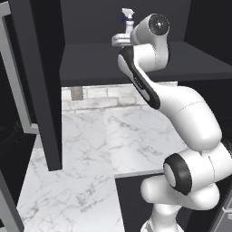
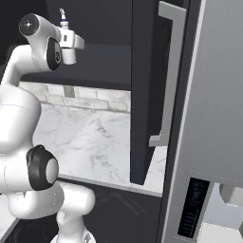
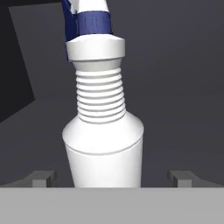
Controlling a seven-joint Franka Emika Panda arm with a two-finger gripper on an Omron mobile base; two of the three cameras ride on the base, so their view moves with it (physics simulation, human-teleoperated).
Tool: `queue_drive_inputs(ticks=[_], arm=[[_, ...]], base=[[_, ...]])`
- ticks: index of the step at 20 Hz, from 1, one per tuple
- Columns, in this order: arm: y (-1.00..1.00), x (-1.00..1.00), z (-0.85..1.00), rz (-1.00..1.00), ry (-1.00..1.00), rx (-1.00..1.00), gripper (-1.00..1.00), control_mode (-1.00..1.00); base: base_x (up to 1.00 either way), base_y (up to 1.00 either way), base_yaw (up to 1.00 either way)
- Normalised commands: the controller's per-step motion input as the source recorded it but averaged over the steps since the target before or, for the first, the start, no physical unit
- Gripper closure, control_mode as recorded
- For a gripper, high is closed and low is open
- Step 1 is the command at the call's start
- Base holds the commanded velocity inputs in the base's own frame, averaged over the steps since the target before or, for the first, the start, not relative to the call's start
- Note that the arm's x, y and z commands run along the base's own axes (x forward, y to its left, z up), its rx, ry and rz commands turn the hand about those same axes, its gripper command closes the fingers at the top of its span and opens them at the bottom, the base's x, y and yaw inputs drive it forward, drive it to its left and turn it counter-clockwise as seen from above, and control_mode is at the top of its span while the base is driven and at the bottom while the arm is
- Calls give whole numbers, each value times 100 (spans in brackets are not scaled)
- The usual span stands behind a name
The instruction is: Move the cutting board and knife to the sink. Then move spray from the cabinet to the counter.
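While the cabinet stands open above the counter, its shelf holds one spray, upright, the arm reaching in to it. Seen from the hand, two fingers sit spread wide, one on each side of the bottle's body, not touching it. From the right base, a steel fridge stands at the right.

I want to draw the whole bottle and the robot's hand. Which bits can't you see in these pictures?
- Spray: hand view cuts off its trigger head at the top edge; the bottom hides behind the grey band.
- Spray in left base view: only the top pokes out; the arm's wrist covers the body.
- Gripper: open around the bottle; in both base views the wrist blocks its fingers.
- Cabinet shelf: the part behind the arm is hidden.
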Motion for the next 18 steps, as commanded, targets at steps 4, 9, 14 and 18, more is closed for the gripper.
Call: queue_drive_inputs(ticks=[4,9,14,18], arm=[[3,18,0,0,0,0,-100,-100],[6,17,0,0,1,-1,-100,-100],[2,6,0,0,0,-1,-100,-100],[1,2,0,0,0,0,-100,-100]], base=[[0,0,0],[0,0,0],[0,0,0],[0,0,0]])
